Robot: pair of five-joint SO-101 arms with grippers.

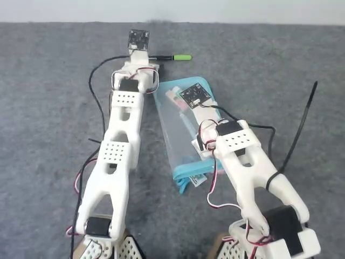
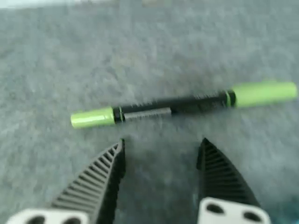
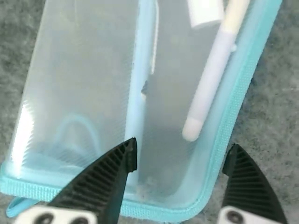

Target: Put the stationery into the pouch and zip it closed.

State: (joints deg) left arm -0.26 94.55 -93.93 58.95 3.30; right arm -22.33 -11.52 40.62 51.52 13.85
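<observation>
We see the left arm (image 1: 121, 135) stretched long and nearly straight up the grey tabletop (image 1: 54, 81), its wrist at the far end. Its jaws are partly open and hold nothing. The marker (image 2: 182, 105), black with green caps, lies crosswise on the tabletop just beyond their tips, apart from both.

The right arm (image 1: 242, 156) is bent and leans in over the pouch (image 3: 84, 93), which lies flat between the two arms. Its jaws are wide open and also empty. One tip hangs over the pouch's clear wall and the other over the tabletop past the blue zip edge.

Through the wall we make out a white pen (image 3: 212, 79) and a second white item (image 3: 204, 11) cut off at the frame's edge. From the high view the left wrist covers one end of the marker and the right arm hides part of the pouch. We cannot tell whether the zip is open.
</observation>
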